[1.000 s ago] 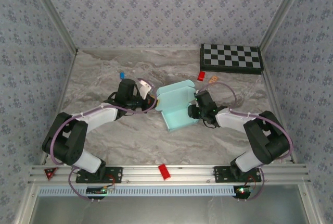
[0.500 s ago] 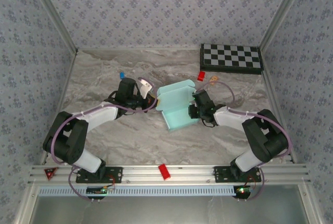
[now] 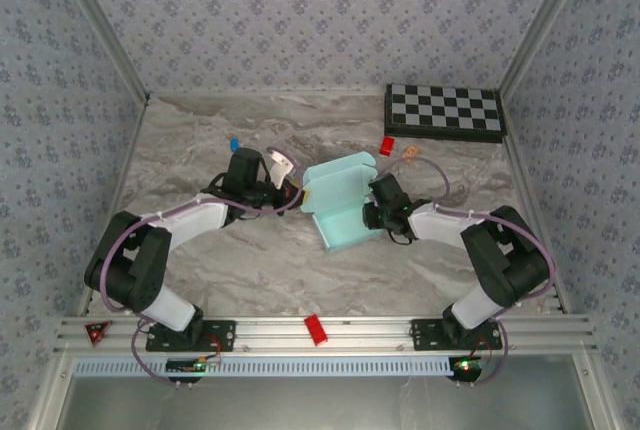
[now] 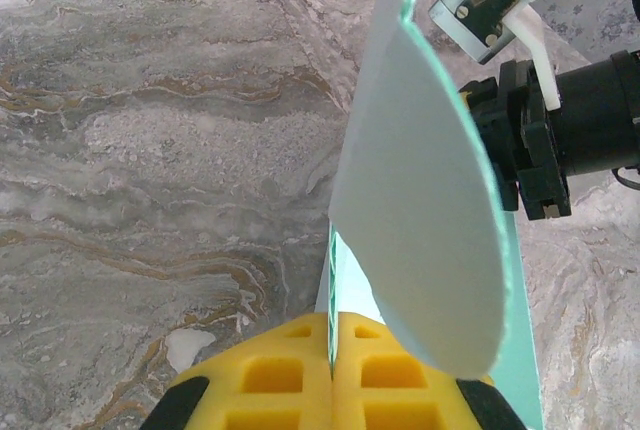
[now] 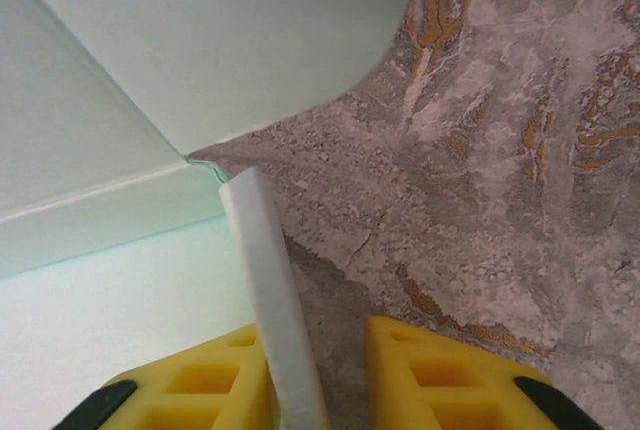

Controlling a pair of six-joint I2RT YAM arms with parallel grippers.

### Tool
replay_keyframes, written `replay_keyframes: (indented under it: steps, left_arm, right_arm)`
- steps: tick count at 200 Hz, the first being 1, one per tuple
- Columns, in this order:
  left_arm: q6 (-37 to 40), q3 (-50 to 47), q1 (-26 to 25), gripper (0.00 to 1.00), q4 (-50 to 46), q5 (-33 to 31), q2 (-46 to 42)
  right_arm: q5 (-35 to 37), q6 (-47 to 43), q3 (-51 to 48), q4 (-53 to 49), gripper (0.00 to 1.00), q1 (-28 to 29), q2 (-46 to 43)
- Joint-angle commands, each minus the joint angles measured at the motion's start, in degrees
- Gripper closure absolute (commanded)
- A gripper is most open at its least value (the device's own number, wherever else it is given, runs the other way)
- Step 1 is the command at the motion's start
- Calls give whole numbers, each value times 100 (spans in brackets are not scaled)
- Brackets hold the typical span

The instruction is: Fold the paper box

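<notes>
Paper box [image 3: 345, 225], half-folded, clamped in the left pincer [image 4: 332, 345].

My left arm [image 3: 190, 218] is bent, the forearm pointing to 2 o'clock; my left gripper [image 4: 332, 375] pinches a flap of the paper box [image 4: 420, 200]. My right arm [image 3: 450, 222] points to 10 o'clock; my right gripper [image 5: 318, 375] has its jaws slightly apart.

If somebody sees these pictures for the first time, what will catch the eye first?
The pale blue paper box, half folded, stands in the middle of the top view. The left gripper is shut on one of its flaps, and the right gripper straddles another with open fingers. A black-and-white checkerboard lies in the far right corner.
</notes>
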Motion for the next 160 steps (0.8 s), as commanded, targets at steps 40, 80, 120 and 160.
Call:
replay_keyframes:
  steps: [40, 80, 120, 160]
  left_arm:
    - [330, 267, 74, 100, -367, 184, 64]
    - [525, 394, 135, 100, -586, 257, 69]
    - [637, 420, 190, 100, -705, 282, 51]
    - [702, 414, 211, 100, -754, 341, 35]
  right_arm:
    - [805, 129, 210, -714, 78, 34, 128]
    - [1106, 255, 313, -994, 81, 88, 212]
    - [1291, 298, 387, -1188, 82, 128, 308]
    - [1030, 177, 395, -1045, 80, 143, 366]
